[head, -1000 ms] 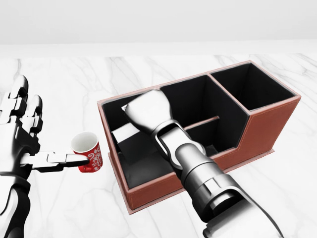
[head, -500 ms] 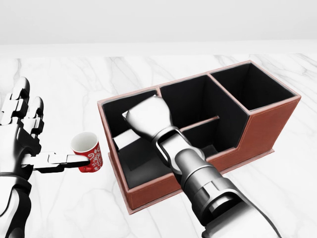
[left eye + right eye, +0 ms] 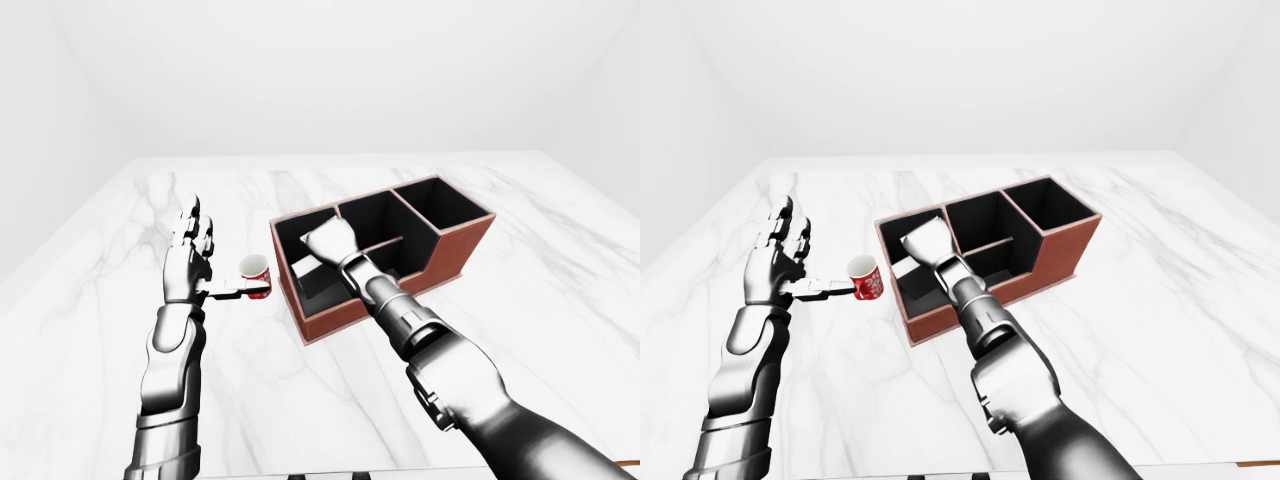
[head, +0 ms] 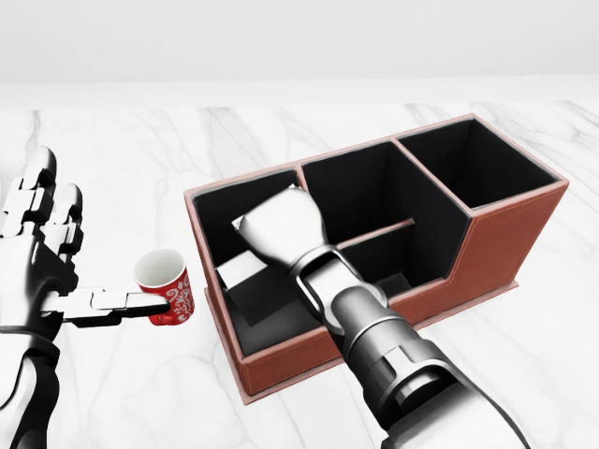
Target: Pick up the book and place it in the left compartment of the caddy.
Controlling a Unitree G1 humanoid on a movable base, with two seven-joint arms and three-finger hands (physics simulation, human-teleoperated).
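Observation:
The red-brown caddy [image 4: 491, 245] with black compartments lies across the middle of the marble top. My right hand [image 4: 279, 227] reaches down into its left compartment, back of the hand facing me, fingers hidden beneath it. The book [image 4: 245, 281], dark-covered with a white page edge, leans tilted inside that compartment just under the hand and seems held by it. At the head view's left edge my left hand [image 4: 51, 253] stands upright and open, fingers spread, holding nothing.
A red mug [image 4: 167, 285] with a white pattern stands left of the caddy, at the tip of my left thumb. The caddy's middle [image 4: 360, 187] and right [image 4: 477, 164] compartments show only black insides. White marble table [image 4: 122, 150] spreads all around.
My right hand has sunk a little lower into the left compartment, and the book's white edge went down with it. The left hand and mug have stayed put.

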